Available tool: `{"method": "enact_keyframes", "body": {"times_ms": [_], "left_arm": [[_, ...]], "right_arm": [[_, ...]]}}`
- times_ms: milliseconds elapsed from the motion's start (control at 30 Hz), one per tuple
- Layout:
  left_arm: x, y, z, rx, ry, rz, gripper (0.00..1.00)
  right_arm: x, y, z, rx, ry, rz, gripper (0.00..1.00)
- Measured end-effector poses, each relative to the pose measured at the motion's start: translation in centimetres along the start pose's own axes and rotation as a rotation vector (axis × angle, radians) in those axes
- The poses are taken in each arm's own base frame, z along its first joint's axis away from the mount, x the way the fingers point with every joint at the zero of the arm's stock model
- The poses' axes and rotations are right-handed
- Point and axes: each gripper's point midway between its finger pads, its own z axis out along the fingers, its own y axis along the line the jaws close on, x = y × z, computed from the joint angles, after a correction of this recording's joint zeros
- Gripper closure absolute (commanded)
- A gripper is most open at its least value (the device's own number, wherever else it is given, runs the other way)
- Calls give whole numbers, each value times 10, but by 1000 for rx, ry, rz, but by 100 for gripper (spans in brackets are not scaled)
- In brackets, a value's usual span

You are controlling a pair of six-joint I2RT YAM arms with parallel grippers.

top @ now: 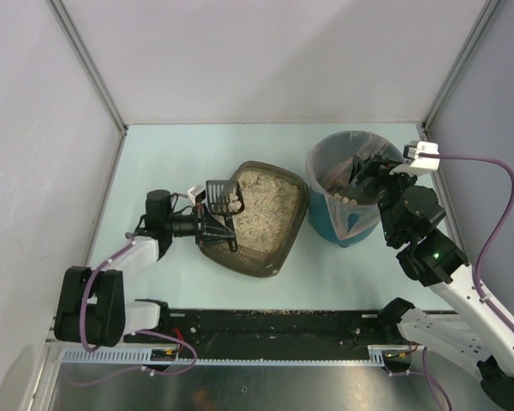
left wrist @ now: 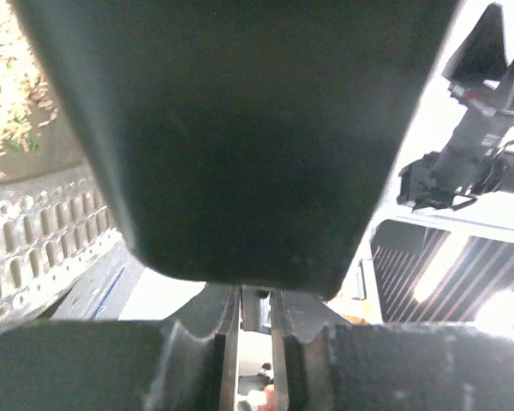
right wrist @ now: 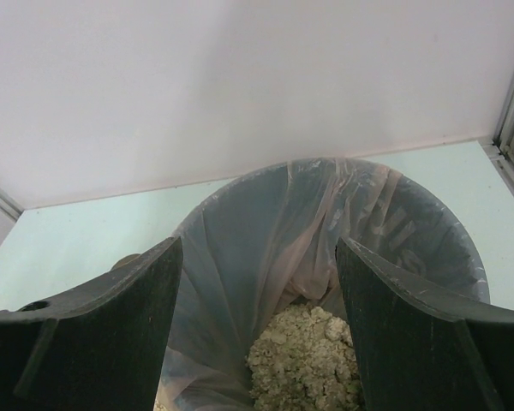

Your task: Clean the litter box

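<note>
litter box (top: 255, 267): on the table (top: 167, 163), just beside the teal bin (top: 330, 224) on the bin's left-arm side, nearly touching it; sits skewed, beige litter heaped toward its far end
bin: clear bag liner, pale litter clumps (right wrist: 304, 351) at the bottom
scoop (top: 224, 194): black, slotted, across the box from the bin, over the box's far rim; some beige bits on it
left gripper (top: 225, 224): on the side of the box away from the bin; fingers drawn close on a broad dark piece filling its wrist view, judged to be the scoop
right gripper (right wrist: 259, 248): above the bin mouth, fingers spread wide, nothing between them
handling (judgement): stiff, shallow plastic tray; loose grains make it bottom-heavy and shifty, so any tilt spills; smooth plastic may slip
grip spot (judgement): the wide bare rim, best on the edge away from the bin where nothing crowds it; pinch rim top and underside
risk (judgement): a one-sided lift tips litter toward the bin-side wall
</note>
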Motion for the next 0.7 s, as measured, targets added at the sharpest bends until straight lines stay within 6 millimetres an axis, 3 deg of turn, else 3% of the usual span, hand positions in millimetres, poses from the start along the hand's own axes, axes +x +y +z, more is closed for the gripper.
{"method": "enact_keyframes", "body": {"times_ms": [167,533,700], "left_arm": [[1,-9,12,-36,13,22,100],[-14,-67,23,-52,-41,92,100],[-7,-91,37,-76,-28,120,100]], "right_arm": [[0,-1,0,6,-1,-6,23],[0,-1,0,6,-1,-8,23],[0,-1,0,6,-1,-8,23]]}}
